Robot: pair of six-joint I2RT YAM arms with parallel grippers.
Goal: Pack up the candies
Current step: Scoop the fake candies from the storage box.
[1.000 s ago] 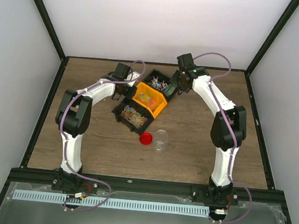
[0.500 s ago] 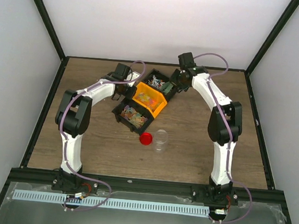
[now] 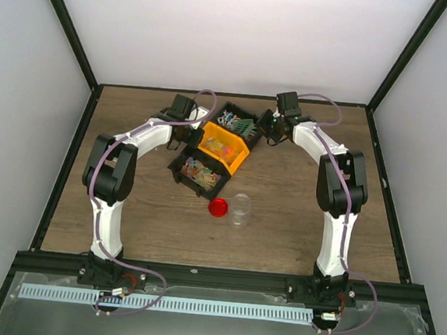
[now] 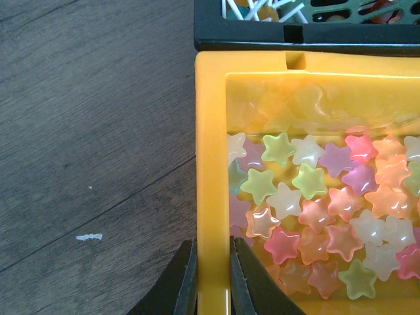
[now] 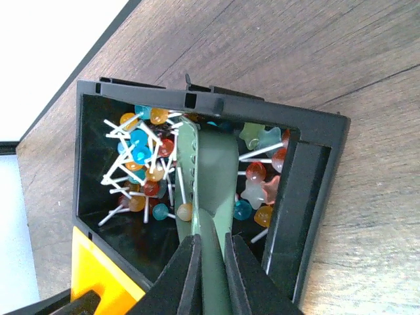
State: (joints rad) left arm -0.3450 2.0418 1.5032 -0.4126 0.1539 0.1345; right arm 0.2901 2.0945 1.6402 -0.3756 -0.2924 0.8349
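Observation:
Three bins stand in a row at the table's middle. Star-shaped candies (image 4: 308,197) in pastel colours fill the yellow bin (image 3: 222,148). My left gripper (image 4: 212,246) is shut on that bin's left wall (image 4: 211,164), one finger on each side. The far black bin (image 5: 308,190) holds candies on thin white sticks (image 5: 141,164). My right gripper (image 5: 211,239) is shut on the handle of the green slotted scoop (image 5: 205,174), whose blade lies among those stick candies. The near black bin (image 3: 198,173) holds candies in mixed colours.
A clear jar (image 3: 241,208) stands open in front of the bins, with the round red lid (image 3: 218,207) lying just left of it. Bare wooden table (image 3: 305,214) extends to both sides, bounded by a black frame.
My right wrist has swung to the right and tilted, so the green scoop now lies lower in the far black bin. The left gripper and the yellow bin have not moved.

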